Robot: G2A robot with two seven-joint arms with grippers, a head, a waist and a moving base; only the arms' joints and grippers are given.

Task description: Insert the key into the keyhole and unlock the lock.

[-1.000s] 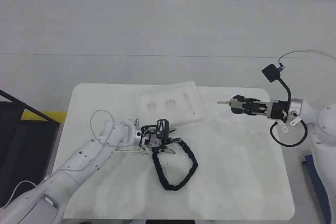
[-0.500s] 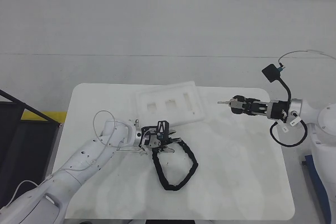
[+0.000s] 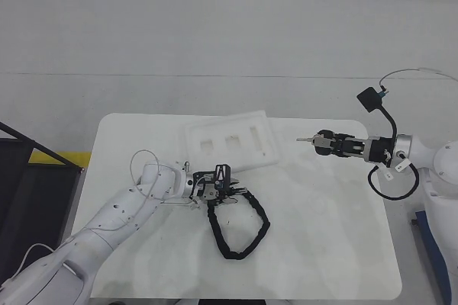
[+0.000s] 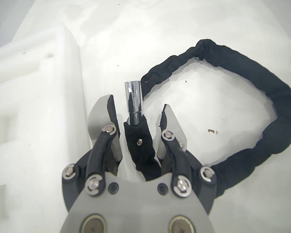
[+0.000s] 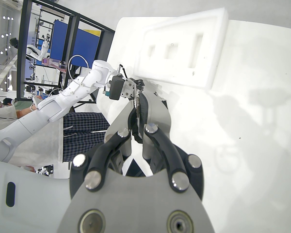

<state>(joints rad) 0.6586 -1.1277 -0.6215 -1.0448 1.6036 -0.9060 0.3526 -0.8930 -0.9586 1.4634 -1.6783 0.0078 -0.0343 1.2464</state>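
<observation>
The lock is a black fabric-covered chain (image 3: 248, 229) lying in a loop on the white table (image 3: 328, 229). Its end is a chrome cylinder (image 4: 133, 99) poking out of a black sleeve (image 4: 140, 146). My left gripper (image 4: 137, 103) is open and straddles that sleeve, one finger on each side with a small gap on both; in the top view the left gripper (image 3: 221, 189) sits at the loop's upper left. My right gripper (image 3: 320, 142) hangs over the table's right part, shut on the key (image 3: 301, 139), whose metal blade (image 5: 136, 101) points toward the lock.
A white foam tray (image 3: 229, 141) with three rectangular recesses lies just behind the lock, close beside the left gripper's fingers (image 4: 104, 112). A dark frame (image 3: 15, 137) stands off the table's left side.
The left arm's elbow has shifted slightly toward the lock, with its gripper staying at the lock's end. The right arm and key have kept still.
</observation>
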